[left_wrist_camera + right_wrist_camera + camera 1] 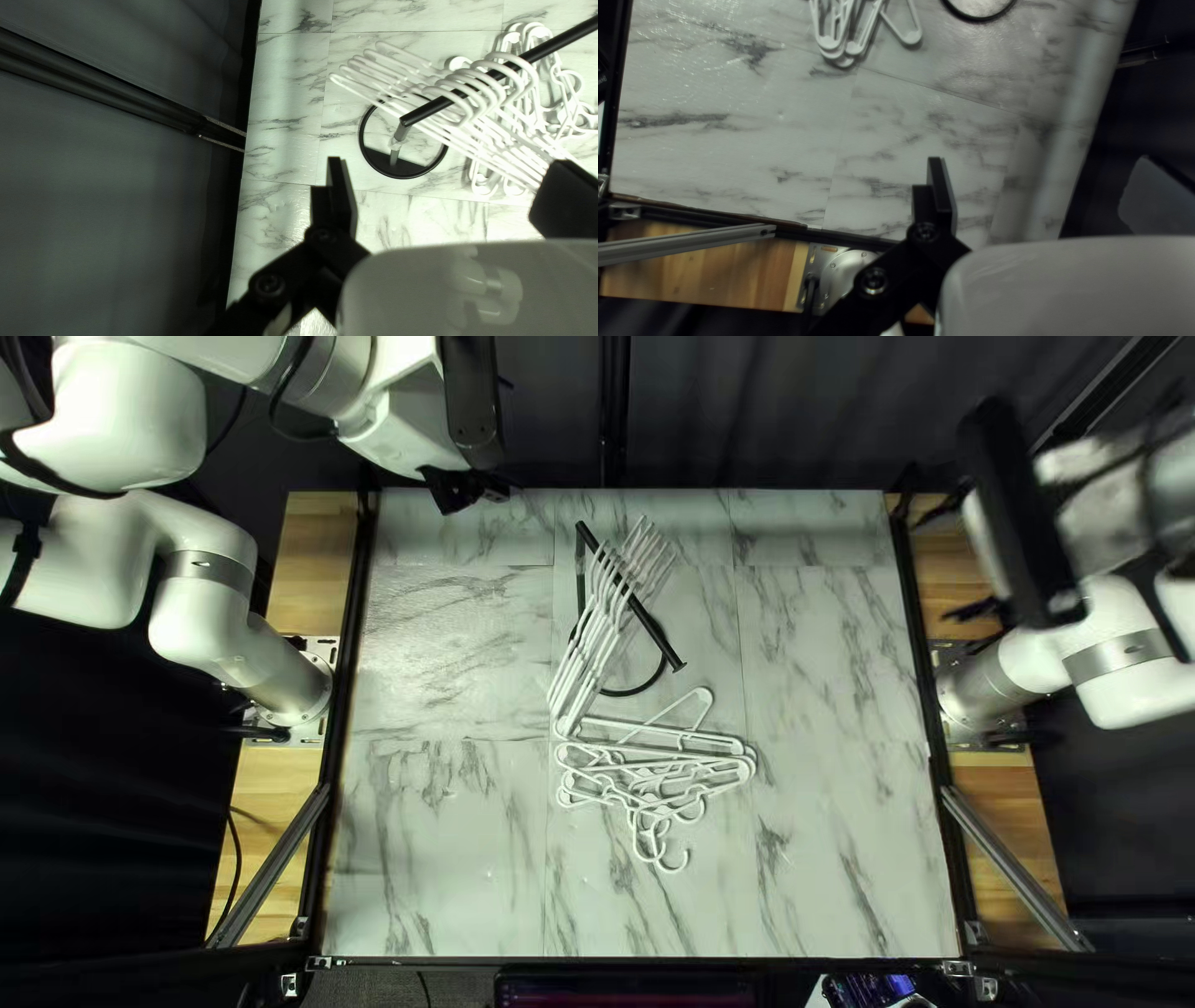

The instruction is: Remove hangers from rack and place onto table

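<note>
Nearest, a tangle of loose white hangers (716, 741) lies on the tabletop (436, 834), between its middle and the near edge, some hooks pointing toward that edge. Just beyond, about midway between the left and right edges, stands the black rack (654, 631), more white hangers (598, 629) bunched along its bar. The right gripper (936, 564) is up by the right edge, toward the far right corner, fingers spread and empty. Farthest, the left gripper (467, 488) hangs near the far edge, nearer the far left corner than the right, its fingers wide apart around nothing.
</note>
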You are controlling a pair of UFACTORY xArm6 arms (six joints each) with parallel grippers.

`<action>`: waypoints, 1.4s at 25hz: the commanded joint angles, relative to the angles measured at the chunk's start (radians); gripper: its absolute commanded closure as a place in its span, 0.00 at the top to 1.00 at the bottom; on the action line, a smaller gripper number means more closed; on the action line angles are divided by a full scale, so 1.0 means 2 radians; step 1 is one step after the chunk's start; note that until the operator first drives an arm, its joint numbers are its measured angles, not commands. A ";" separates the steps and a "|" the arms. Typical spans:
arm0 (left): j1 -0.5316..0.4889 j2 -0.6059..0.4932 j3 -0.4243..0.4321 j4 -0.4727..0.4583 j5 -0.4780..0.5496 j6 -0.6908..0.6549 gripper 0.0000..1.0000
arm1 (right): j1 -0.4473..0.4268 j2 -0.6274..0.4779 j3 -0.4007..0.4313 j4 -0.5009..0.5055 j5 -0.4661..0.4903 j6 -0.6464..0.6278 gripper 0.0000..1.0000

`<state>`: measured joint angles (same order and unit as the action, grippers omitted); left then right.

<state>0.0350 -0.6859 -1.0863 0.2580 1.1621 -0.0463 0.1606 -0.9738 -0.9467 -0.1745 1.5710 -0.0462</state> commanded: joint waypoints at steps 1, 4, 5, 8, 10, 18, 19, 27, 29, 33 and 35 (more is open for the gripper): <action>0.000 0.000 0.000 0.000 0.000 0.000 1.00 | -0.026 0.004 -0.002 0.012 0.004 0.026 1.00; 0.000 0.000 0.000 0.000 0.000 0.000 1.00 | -0.026 0.004 -0.002 0.012 0.004 0.026 1.00; 0.000 0.000 0.000 0.000 0.000 0.000 1.00 | -0.026 0.004 -0.002 0.012 0.004 0.026 1.00; 0.000 0.000 0.000 0.000 0.000 0.000 1.00 | -0.026 0.004 -0.002 0.012 0.004 0.026 1.00; 0.000 0.000 0.000 0.000 0.000 0.000 1.00 | -0.026 0.004 -0.002 0.012 0.004 0.026 1.00; 0.000 0.000 0.000 0.000 0.000 0.000 1.00 | -0.026 0.004 -0.002 0.012 0.004 0.026 1.00; 0.000 0.000 0.000 0.000 0.000 0.000 1.00 | -0.026 0.004 -0.002 0.012 0.004 0.026 1.00; 0.000 0.000 0.000 0.000 0.000 0.000 1.00 | -0.026 0.004 -0.002 0.012 0.004 0.026 1.00; 0.000 0.000 0.000 0.000 0.000 0.000 1.00 | -0.026 0.004 -0.002 0.012 0.004 0.026 1.00; 0.000 0.000 0.000 0.000 0.000 0.000 1.00 | -0.026 0.004 -0.002 0.012 0.004 0.026 1.00; 0.000 0.000 0.000 0.000 0.000 0.000 1.00 | -0.026 0.004 -0.002 0.012 0.004 0.026 1.00</action>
<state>0.0350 -0.6859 -1.0863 0.2580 1.1621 -0.0463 0.1087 -0.9654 -0.9499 -0.1503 1.5789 0.0051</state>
